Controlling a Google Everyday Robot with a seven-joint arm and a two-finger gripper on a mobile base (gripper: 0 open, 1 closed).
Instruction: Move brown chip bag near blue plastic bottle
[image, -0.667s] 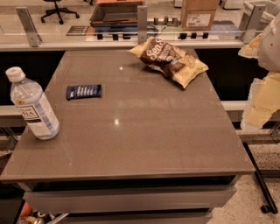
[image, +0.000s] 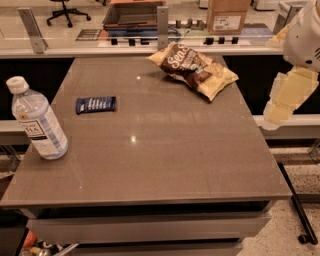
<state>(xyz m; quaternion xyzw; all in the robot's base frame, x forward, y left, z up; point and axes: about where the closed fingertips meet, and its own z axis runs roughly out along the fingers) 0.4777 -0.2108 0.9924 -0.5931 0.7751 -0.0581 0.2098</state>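
The brown chip bag (image: 192, 67) lies crumpled at the far right of the table, dark brown in the middle with white script lettering and cream-yellow ends. The blue plastic bottle (image: 37, 120) stands upright near the table's left edge, with a white cap and a white-and-blue label. The two are far apart, on opposite sides of the table. My gripper (image: 280, 112) hangs off the table's right edge, with cream-coloured fingers at its lower end, to the right of and level with the bag in the picture. It touches nothing.
A small flat dark-blue bar wrapper (image: 96, 104) lies left of centre on the grey table (image: 160, 160). Behind the table runs a glass rail with posts (image: 162, 20), and a cardboard box (image: 227, 15) stands beyond it. The floor drops away to the right.
My arm at the right edge has moved slightly up and to the left. The bag, the bottle and the wrapper have not moved.
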